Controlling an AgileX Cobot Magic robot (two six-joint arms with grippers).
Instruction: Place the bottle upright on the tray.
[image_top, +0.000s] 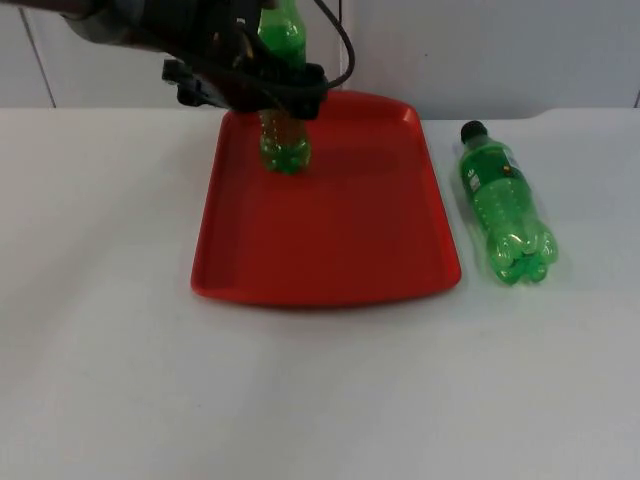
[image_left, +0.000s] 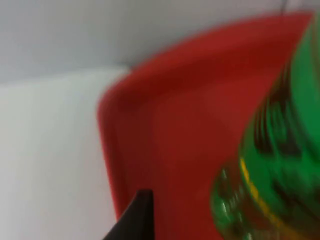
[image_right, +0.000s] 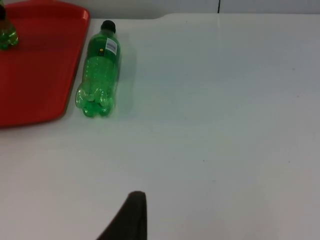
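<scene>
Now I see my left gripper (image_top: 275, 90) open around a green bottle (image_top: 284, 145), upright on the red tray (image_top: 330, 230) (far corner); a second bottle (image_top: 503, 205) lies beside it.

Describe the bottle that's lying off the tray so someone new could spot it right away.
Start at the red tray on the white table. Just off its right edge lies a green bottle, black cap toward the wall. Unlike the upright bottle at the left gripper, it lies flat.

Two green bottles: one (image_top: 283, 140) upright at the far left corner of the one red tray (image_top: 340, 240), another (image_top: 503, 205) lying on the table (image_top: 120, 350) beside the tray's right edge.
</scene>
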